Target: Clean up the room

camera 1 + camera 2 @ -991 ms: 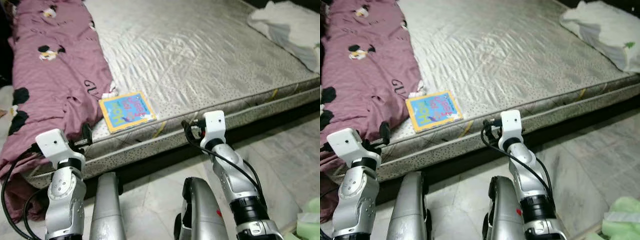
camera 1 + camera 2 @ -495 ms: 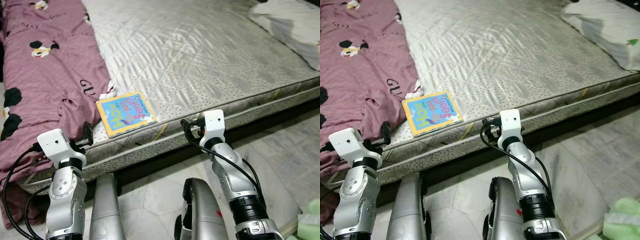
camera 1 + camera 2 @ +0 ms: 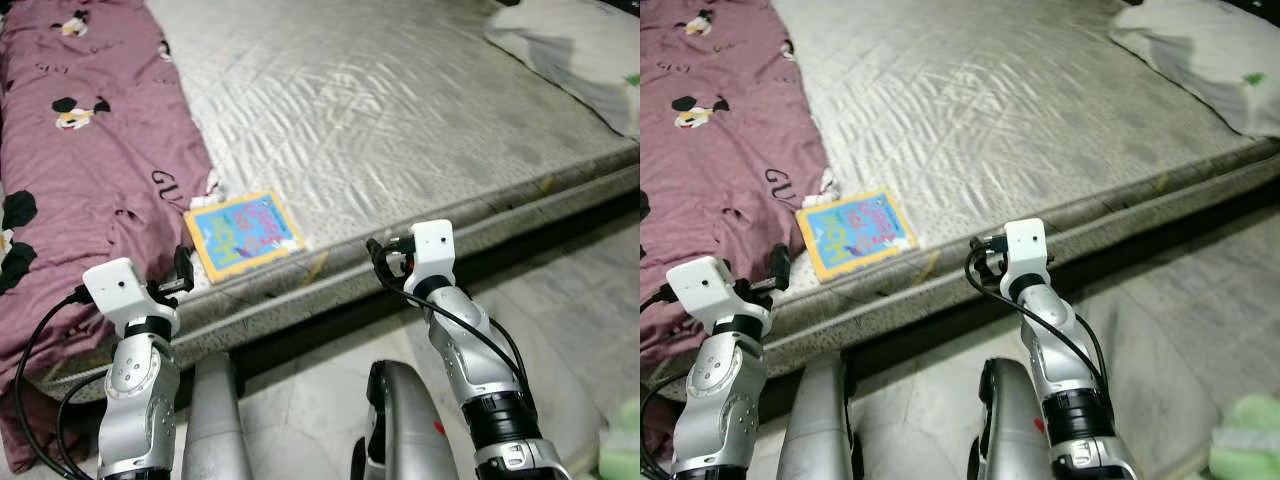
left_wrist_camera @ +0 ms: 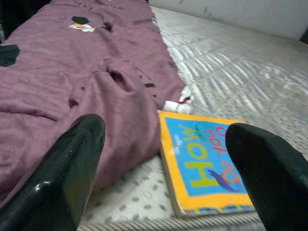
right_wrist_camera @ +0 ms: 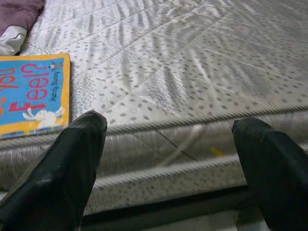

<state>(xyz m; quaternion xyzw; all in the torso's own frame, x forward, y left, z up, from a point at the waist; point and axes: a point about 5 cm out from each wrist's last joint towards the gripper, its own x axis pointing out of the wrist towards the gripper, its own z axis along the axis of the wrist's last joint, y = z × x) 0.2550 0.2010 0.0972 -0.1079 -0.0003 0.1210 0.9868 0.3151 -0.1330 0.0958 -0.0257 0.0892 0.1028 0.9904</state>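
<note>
Yellow-bordered, the book (image 3: 241, 233) lies flat on the mattress (image 3: 400, 110) near its front edge, just beside the purple blanket (image 3: 90, 150). Both tools hover short of the bed with fingers spread wide, empty: left tool (image 4: 163, 159) faces the book, right tool (image 5: 168, 159) the mattress edge. Best approach: left tool slides low under the book's near edge, avoiding the blanket.

The mattress (image 3: 400, 110) is quilted cloth with a slight sheen, dotted along its edge. The purple blanket (image 3: 90, 150) is soft, matt cloth. The book (image 3: 243, 234) has a smooth, glossy card cover. The floor (image 3: 590, 310) is polished stone tile. The arms (image 3: 455, 330) are silver metal.
</note>
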